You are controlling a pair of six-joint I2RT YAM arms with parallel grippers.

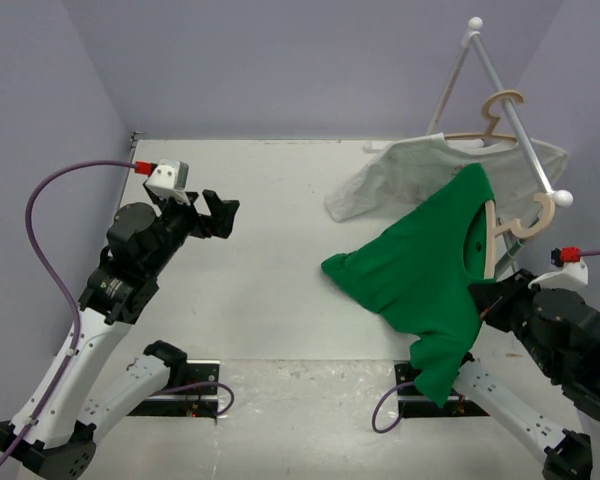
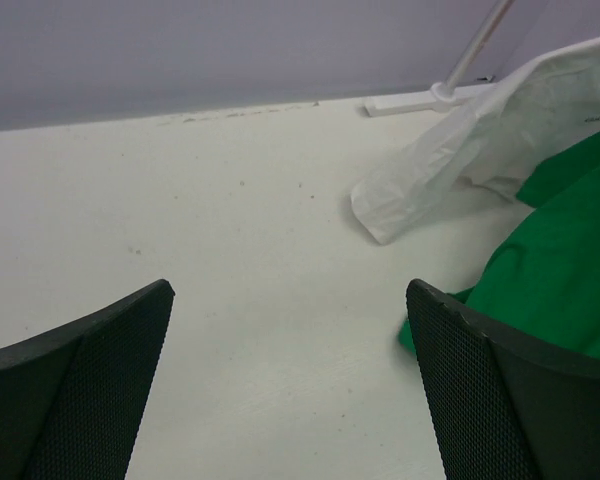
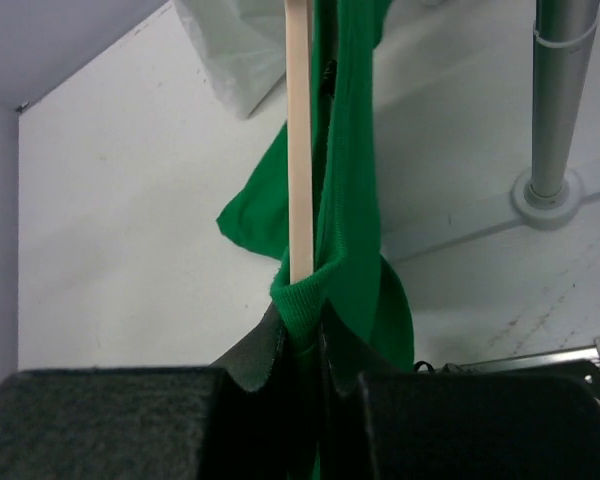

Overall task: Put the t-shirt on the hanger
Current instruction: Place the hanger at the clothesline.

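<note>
Your right claw (image 3: 305,345): clamped tight on fold of t-shirt (image 3: 352,200). One pinch stops cloth sliding off wood.

T-shirt: right side of bench (image 1: 260,300), lifted, draped over hanger. One sleeve dangles near, body spreads left.

Your left claw (image 1: 215,213): wide open, empty, at left, well apart from cloth. Probably free to tug loose side over.

White shirt (image 1: 420,165) on rack (image 1: 500,90) just behind, so mind snagging.
</note>
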